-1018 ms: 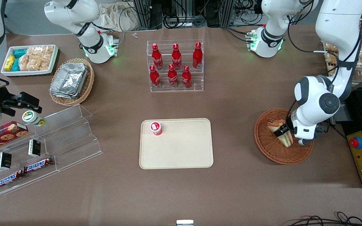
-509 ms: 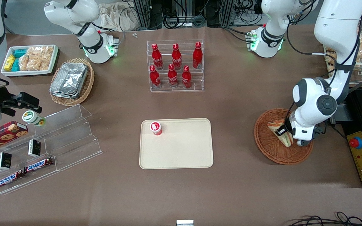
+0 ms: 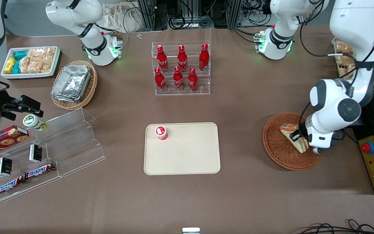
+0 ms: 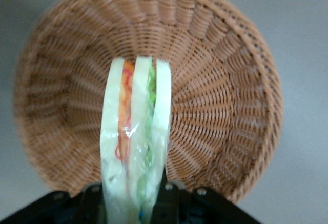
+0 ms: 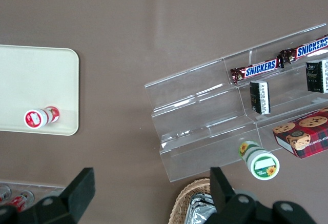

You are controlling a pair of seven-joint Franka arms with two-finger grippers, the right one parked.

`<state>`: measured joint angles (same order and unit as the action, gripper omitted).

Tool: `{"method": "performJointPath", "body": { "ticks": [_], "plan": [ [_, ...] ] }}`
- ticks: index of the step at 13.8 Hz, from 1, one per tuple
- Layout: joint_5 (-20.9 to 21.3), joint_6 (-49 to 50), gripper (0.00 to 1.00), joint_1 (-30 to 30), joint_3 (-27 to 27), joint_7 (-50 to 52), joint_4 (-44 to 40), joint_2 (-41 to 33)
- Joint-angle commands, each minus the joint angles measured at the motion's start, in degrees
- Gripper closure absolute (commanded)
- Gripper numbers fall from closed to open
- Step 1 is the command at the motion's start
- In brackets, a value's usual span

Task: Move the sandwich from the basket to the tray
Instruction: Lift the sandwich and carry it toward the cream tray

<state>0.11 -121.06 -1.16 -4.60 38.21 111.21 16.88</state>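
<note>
Sandwich gripped and lifting out of the basket.

Front view: the claw (image 3: 299, 138) is clenched on the sandwich (image 3: 292, 136), above the basket (image 3: 276, 146), well apart from the tray (image 3: 187, 156) on the desk (image 3: 255, 195); against a second ago, arm and sandwich sit shifted toward the working arm's end. Left wrist view: the sandwich (image 4: 136, 142) hangs upright on edge, pinched across its slices, clear of the basket (image 4: 220, 96) floor, ready to carry.
</note>
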Motion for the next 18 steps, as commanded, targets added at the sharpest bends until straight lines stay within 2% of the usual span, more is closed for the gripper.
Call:
{"method": "performJointPath", "body": {
  "ticks": [1,4,6,8,12,15,18],
  "plan": [
    [1.2,18.0,1.0,0.0,-0.5,0.6,-14.0,-0.4],
    [0.4,30.0,1.0,0.1,-2.2,-0.9,-25.0,-0.4],
    [0.1,31.1,1.0,0.2,-6.4,-0.3,-28.9,0.1],
    [-0.5,31.1,1.0,0.3,-10.9,-0.5,-29.2,0.3],
    [0.5,25.0,1.0,0.5,-21.0,-5.2,-29.7,6.1],
    [2.3,15.1,1.0,7.2,-21.3,-2.7,-29.2,12.3],
    [9.4,7.8,1.0,11.0,-21.4,-0.9,-29.4,20.5]
  ]
}}
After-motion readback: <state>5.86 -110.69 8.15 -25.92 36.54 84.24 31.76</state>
